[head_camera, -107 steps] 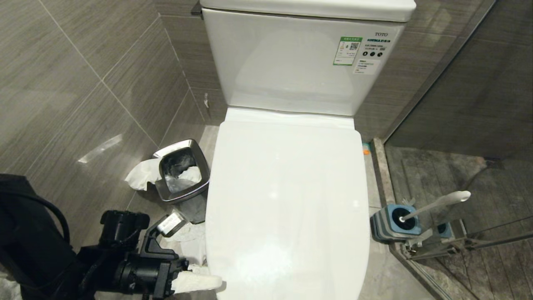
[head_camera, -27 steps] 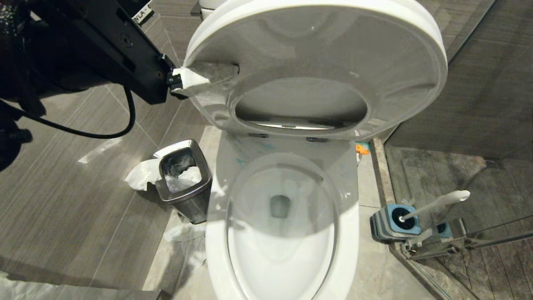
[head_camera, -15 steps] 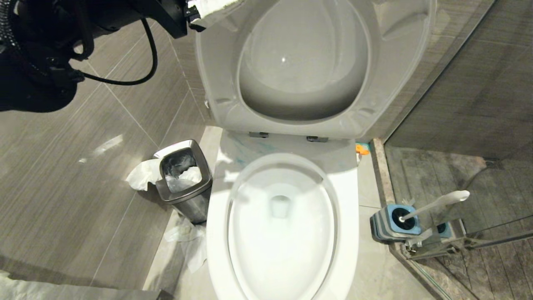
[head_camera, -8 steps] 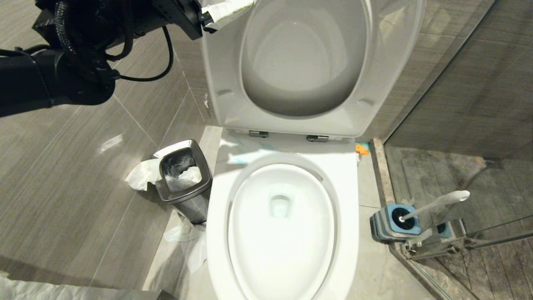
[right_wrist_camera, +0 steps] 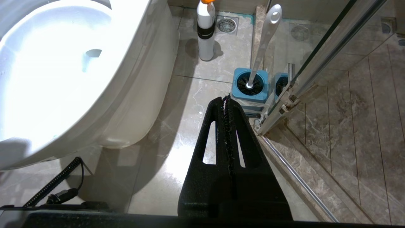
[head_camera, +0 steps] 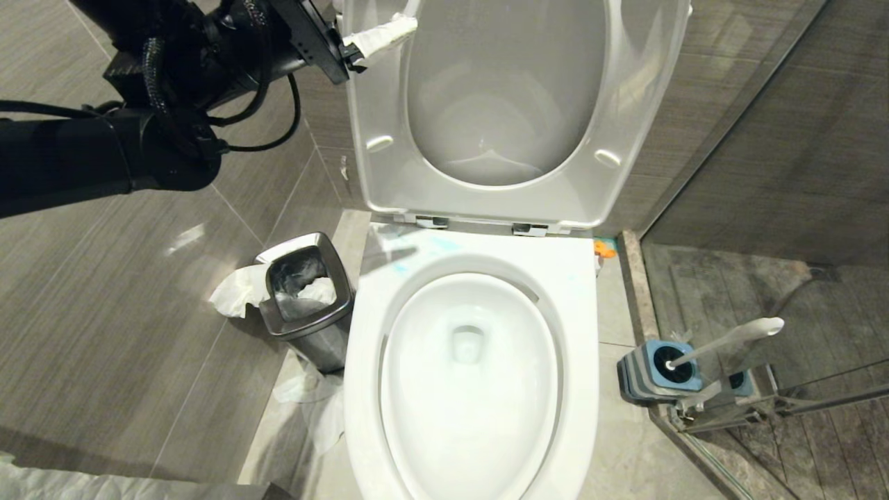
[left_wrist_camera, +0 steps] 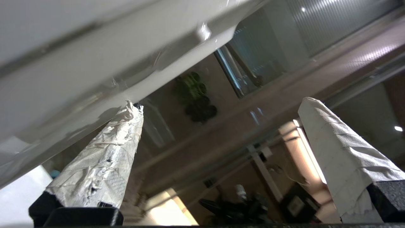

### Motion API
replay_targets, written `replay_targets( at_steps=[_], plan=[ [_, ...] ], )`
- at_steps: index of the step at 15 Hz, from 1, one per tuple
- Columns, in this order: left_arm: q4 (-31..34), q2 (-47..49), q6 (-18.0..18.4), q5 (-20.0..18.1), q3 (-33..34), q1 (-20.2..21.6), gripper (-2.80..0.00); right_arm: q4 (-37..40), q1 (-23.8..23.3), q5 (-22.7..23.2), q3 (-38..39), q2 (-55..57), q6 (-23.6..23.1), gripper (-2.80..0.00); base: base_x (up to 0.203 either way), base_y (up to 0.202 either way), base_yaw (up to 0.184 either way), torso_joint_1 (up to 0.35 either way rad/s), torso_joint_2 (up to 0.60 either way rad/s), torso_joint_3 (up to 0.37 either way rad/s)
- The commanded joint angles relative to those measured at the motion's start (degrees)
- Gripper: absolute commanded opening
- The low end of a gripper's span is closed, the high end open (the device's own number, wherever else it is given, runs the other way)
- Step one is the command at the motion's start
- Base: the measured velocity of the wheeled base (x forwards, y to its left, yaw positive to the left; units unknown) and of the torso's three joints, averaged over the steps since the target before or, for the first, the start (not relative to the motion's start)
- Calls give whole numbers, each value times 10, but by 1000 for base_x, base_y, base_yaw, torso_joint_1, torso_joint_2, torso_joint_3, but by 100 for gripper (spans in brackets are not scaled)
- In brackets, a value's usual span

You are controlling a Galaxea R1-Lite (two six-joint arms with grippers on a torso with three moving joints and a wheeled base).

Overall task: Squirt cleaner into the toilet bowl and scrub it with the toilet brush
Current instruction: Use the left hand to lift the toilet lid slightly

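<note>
The toilet bowl [head_camera: 469, 389] stands open, holding pale water. To its left, a chrome waste bin [head_camera: 305, 292] holds crumpled paper. To its right, the toilet brush [head_camera: 729, 340] leans in its blue holder [head_camera: 656, 371]. Faint blue cleaner streaks [head_camera: 417, 251] mark the rim's rear. The raised seat and lid [head_camera: 514, 104] lean back; the left tool [head_camera: 378, 31], paper-wrapped fingers [left_wrist_camera: 104, 164] spread wide, is at their left edge. Only the right wrist view shows the right tool [right_wrist_camera: 226, 99], closed and empty above the floor, and a white bottle [right_wrist_camera: 205, 30].
</note>
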Motion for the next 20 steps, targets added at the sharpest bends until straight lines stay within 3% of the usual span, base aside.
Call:
replay_targets(
  at_steps=[1, 6, 9, 13, 18, 20],
  plan=[
    [7, 20, 49, 36, 1, 0, 0, 0, 0, 0, 0, 0, 0, -280, 0, 0, 0, 0, 0, 0],
    [30, 40, 109, 95, 3, 0, 0, 0, 0, 0, 0, 0, 0, -280, 0, 0, 0, 0, 0, 0],
    [30, 49, 116, 112, 3, -1, 0, 0, 1, 0, -1, 0, 0, -280, 0, 0, 0, 0, 0, 0],
    [31, 75, 201, 151, 3, -4, 0, 0, 0, 0, 0, 0, 0, -280, 0, 0, 0, 0, 0, 0],
    [59, 44, 194, 161, 3, -6, 0, 0, 0, 0, 0, 0, 0, -280, 0, 0, 0, 0, 0, 0],
    [69, 13, 155, 161, 3, -6, 0, 0, 0, 0, 0, 0, 0, -280, 0, 0, 0, 0, 0, 0]
  ],
)
